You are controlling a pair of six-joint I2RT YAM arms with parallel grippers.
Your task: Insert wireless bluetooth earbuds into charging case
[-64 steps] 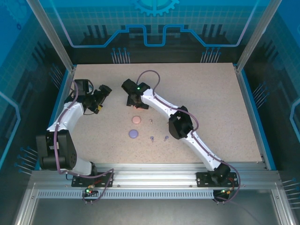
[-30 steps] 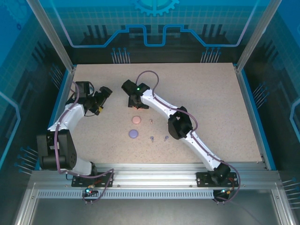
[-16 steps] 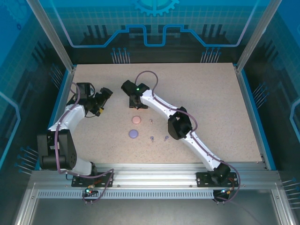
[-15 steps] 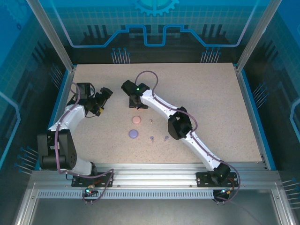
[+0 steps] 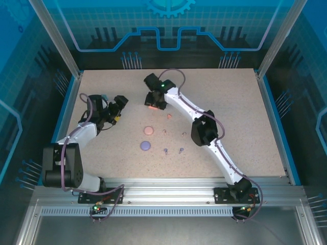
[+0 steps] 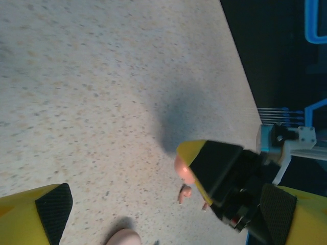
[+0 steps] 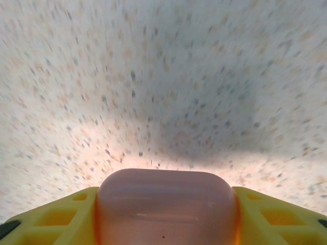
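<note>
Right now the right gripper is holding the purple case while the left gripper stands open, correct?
Not purple. The right wrist view shows the right gripper shut on the coral case; the purple case lies on the table. The left gripper does stand open.

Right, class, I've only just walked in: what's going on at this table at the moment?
The right gripper is clamped on a coral charging case toward the back of the table. The left gripper hangs wide open beside it, holding nothing. A pale pink case, a purple case and several tiny earbuds lie loose on the table, nearer the arms' bases.
</note>
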